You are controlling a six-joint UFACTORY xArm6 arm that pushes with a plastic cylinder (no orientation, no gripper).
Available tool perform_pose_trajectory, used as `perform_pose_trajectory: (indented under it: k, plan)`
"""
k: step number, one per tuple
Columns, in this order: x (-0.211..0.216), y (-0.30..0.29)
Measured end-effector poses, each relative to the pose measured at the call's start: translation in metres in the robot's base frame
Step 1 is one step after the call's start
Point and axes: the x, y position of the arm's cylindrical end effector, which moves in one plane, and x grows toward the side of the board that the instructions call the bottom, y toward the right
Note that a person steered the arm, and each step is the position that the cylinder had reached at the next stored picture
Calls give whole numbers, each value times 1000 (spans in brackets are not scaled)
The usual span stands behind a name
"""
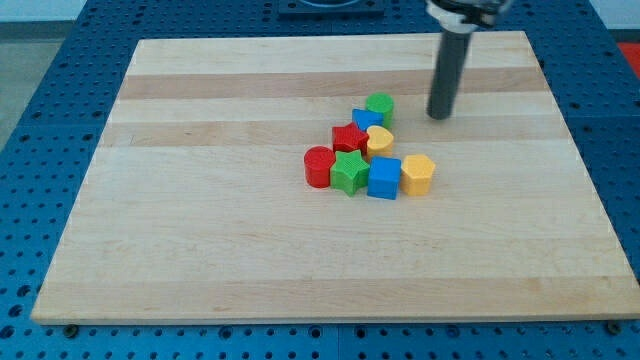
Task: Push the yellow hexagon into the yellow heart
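Near the middle of the wooden board (200, 200) I see a tight cluster: red cylinder (318, 166), green star (349, 172), red block (349, 138), blue cube (384, 178). The yellow heart (379, 141) sits just above that cube, with the yellow hexagon (417, 174) touching the cube's right side, lower right of the heart. My tip (439, 116), a bare rod holding nothing, stands apart at upper right, beyond the green block (380, 106).

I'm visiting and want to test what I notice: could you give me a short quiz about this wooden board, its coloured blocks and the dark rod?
1. True or false: my tip, the dark rod's lower end, touches the yellow hexagon block.
2. Which block sits directly at the view's left of the yellow hexagon block? A) blue square block B) red cylinder block C) green star block
3. Fill in: the yellow heart block lies toward the view's upper ____ of the yellow hexagon block.

Key: 1 false, the tip stands apart, above and to the view's right; 2 A; 3 left.
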Motion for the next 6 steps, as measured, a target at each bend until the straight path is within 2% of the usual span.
perform_pose_trajectory:
  k: [1, 3, 6]
  plan:
    - [42, 30]
    - [114, 19]
    - [121, -28]
